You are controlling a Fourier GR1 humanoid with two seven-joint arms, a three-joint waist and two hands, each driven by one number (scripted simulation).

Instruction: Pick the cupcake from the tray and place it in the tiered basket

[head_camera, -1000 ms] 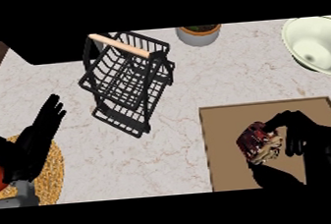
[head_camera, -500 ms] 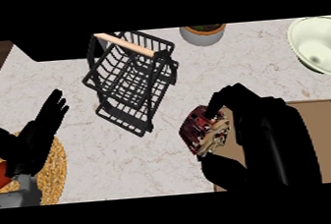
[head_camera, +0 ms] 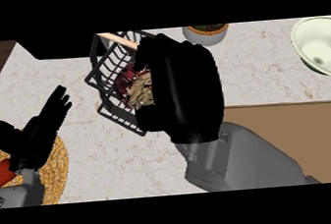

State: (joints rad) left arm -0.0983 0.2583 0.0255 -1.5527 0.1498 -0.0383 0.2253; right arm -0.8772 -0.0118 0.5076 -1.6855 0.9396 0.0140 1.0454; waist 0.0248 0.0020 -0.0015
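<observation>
A white bowl (head_camera: 322, 47) sits upper right and the tray (head_camera: 300, 123) lower right, the left hand (head_camera: 36, 136) rests spread lower left, and the right hand (head_camera: 185, 88) curls round the cupcake (head_camera: 139, 88), on its left side over the tiered basket (head_camera: 110, 64) at upper centre.

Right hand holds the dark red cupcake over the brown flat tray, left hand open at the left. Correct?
Not quite. In the head view the right hand holds the dark red cupcake over the black wire tiered basket, not the brown flat tray. The left hand is open at the left.

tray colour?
Tray is plain brown, no pattern. Seen in the head view, the only view.
</observation>
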